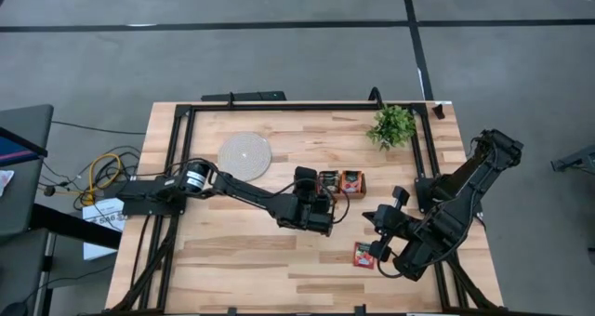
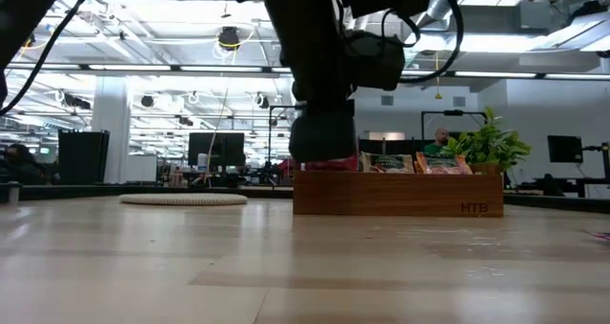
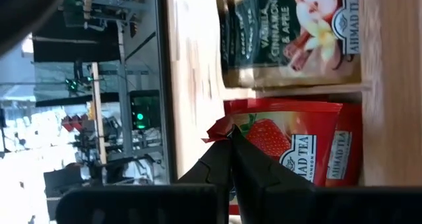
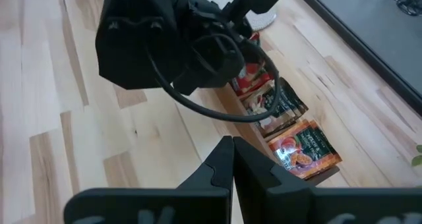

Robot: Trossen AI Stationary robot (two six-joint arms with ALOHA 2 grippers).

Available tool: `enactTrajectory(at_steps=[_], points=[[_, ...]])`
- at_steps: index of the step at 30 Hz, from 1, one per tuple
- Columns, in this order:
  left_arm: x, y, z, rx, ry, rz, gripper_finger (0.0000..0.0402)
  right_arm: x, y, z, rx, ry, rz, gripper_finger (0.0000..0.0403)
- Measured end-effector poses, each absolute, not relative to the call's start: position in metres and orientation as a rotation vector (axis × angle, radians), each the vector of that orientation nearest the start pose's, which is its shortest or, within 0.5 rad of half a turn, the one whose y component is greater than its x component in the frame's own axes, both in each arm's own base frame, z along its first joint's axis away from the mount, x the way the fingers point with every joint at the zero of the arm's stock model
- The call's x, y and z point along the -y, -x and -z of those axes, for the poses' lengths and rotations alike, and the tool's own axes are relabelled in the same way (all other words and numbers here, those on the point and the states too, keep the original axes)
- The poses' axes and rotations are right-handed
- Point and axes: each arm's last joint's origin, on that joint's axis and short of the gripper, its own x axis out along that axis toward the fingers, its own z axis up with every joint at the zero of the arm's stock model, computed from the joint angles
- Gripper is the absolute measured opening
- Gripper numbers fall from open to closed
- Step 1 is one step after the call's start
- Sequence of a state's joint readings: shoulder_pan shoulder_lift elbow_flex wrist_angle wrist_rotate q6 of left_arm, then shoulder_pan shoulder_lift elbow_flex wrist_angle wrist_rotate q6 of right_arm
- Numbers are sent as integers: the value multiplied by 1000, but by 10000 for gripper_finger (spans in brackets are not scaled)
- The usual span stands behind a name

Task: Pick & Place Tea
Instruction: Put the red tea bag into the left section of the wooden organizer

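A brown wooden tray stands mid-table with tea sachets upright in its compartments: a grey-green one and a red-orange strawberry one. My left gripper is shut at the tray's left end, on the red sachet. Another red sachet lies flat on the table near the front right. Just above and beside it my right gripper hangs shut with nothing in it. My left gripper pinches the red sachet's crumpled upper corner between its two fingertips. The fingers come slanting down from the table's left and near side. The sachet's body reaches down into the tray's end compartment.
A round grey-white disc lies at the back left and a small green plant stands at the back right. A black frame runs around the tabletop. Bare wood lies along the near edge.
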State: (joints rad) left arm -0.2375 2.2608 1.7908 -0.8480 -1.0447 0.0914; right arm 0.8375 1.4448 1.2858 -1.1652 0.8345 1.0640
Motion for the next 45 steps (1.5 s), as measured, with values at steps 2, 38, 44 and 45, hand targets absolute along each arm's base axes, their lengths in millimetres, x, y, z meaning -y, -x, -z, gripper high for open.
enactTrajectory(at_steps=[2,38,44,45], points=[[82,-447,-170,-1113,-866,-652,0,-178,-190,-301,-733,-12,429,0],[83,-447,-170,-1113,-796,-627,127,-179,-190,-301,-742,1,420,0],[90,-444,-194,-1085,-915,-678,158,-179,-189,-301,-749,-2,416,0],[92,-444,-202,-1081,-934,-690,159,-179,-189,-301,-759,-7,411,0]])
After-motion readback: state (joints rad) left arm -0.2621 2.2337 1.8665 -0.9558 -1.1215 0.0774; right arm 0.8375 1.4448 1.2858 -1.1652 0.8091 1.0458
